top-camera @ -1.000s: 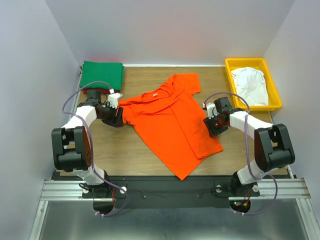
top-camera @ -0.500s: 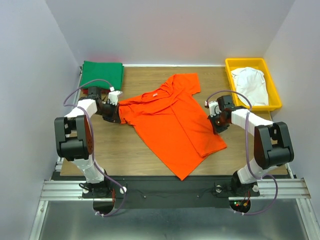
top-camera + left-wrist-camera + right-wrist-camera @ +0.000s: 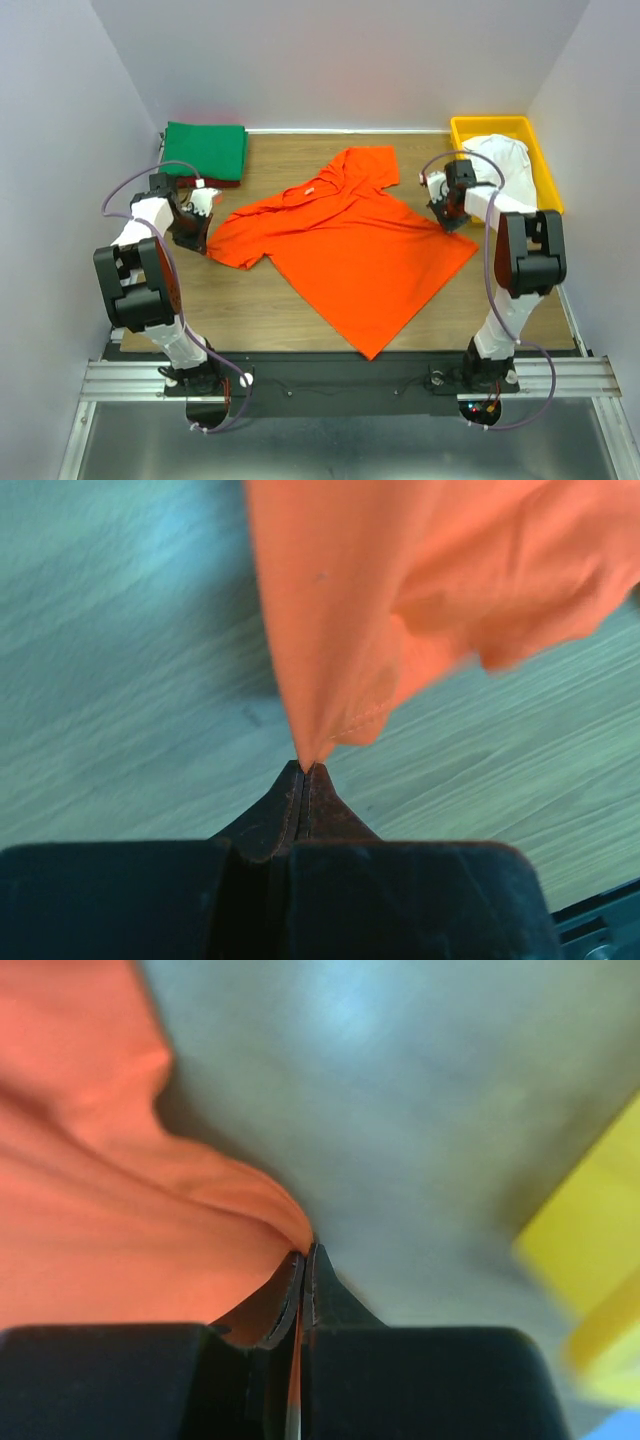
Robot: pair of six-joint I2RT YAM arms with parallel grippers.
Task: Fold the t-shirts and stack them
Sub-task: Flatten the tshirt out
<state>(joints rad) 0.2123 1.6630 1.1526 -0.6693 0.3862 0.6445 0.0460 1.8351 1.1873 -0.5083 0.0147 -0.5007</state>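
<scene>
The left arm (image 3: 138, 285) and right arm (image 3: 527, 262) are built alike: white link shells between bulky black joint housings. A lilac cable (image 3: 125, 183) loops along each, ending just behind the fingers. The left fingers (image 3: 290, 810) and right fingers (image 3: 327, 1295) are matte black, tapering from a broad block to thin flat tips.

1. A wooden table top (image 3: 250, 300) is being shown from above, its grain running left to right.
2. In the left wrist view the table top (image 3: 120, 680) is being blurred.
3. A yellow tray (image 3: 485, 121) is being kept at the far right corner of the table top, close to the right wall.
4. In the right wrist view the tray (image 3: 590, 1290) is being seen as a blurred yellow patch at the right edge.
5. The table top is being enclosed on three sides by pale walls (image 3: 340, 60).
6. An aluminium rail (image 3: 120, 380) is being shown along the near edge, with a grey metal sheet (image 3: 340, 445) below it.
</scene>
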